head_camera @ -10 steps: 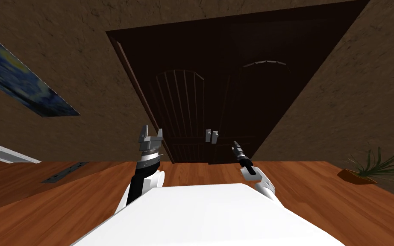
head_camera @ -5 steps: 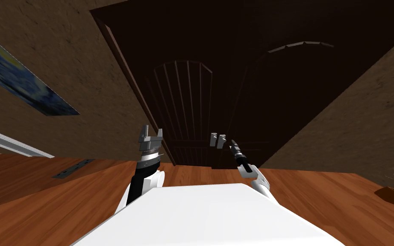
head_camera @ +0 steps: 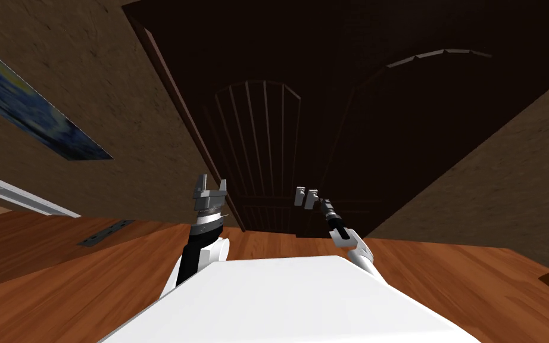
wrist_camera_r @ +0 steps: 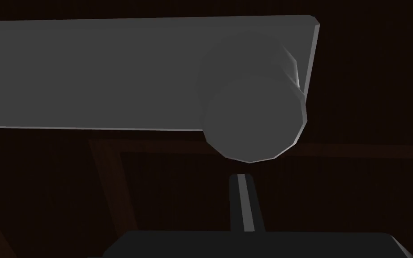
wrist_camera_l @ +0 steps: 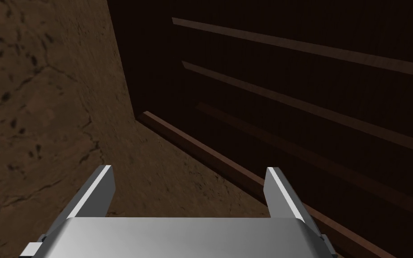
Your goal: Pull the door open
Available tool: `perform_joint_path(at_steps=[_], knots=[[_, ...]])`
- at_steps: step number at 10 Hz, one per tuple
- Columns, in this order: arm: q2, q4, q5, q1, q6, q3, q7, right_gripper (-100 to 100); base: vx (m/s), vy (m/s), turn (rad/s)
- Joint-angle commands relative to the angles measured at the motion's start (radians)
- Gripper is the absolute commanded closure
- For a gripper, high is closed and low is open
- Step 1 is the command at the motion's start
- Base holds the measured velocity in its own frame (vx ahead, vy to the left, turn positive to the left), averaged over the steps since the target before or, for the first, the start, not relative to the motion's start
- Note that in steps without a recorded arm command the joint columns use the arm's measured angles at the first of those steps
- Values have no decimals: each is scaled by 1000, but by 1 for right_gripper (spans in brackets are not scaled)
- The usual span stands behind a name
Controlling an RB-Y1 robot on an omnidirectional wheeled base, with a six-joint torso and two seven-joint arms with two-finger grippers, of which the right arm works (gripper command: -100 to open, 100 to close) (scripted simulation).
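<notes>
The right gripper (wrist_camera_r: 242, 177), jaws pressed together and gripping nothing, is hovering just short of the round grey handle (wrist_camera_r: 252, 118) on the dark double door (head_camera: 267, 143) directly ahead. The left gripper (wrist_camera_l: 188, 169), jaws spread apart, is pointing where door meets brown wall (wrist_camera_l: 44, 112).

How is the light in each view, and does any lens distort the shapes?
Head view: the wide lens splays the brown walls toward the corners, and the door is dark. Left wrist view: the wall is lit, the door dim with faint slats. Right wrist view: dim; the grey handle shows thin bright edges.
</notes>
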Motion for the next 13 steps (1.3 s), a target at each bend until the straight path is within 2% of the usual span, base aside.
perform_joint_path(at_steps=[1, 3, 4, 7, 10, 11, 12, 13], knots=[[0, 0, 0, 1, 0, 0, 0, 100, -21, -7, 4], [0, 0, 0, 1, 0, 0, 0, 100, -5, -1, -1], [-8, 1, -1, 13, 2, -8, -4, -100, -104, -44, -117], [-11, -9, 3, 22, -2, 2, -16, -100, -166, -64, -15], [-4, -31, 11, 23, -12, 35, -34, -100, -189, 67, 70], [-6, -20, 9, 21, -13, 25, -27, -100, -79, 44, 18], [-19, -6, 3, 33, -5, -2, -22, -100, -30, -36, -169], [-20, -5, 2, 34, -4, -5, -21, -100, -25, -69, -145]])
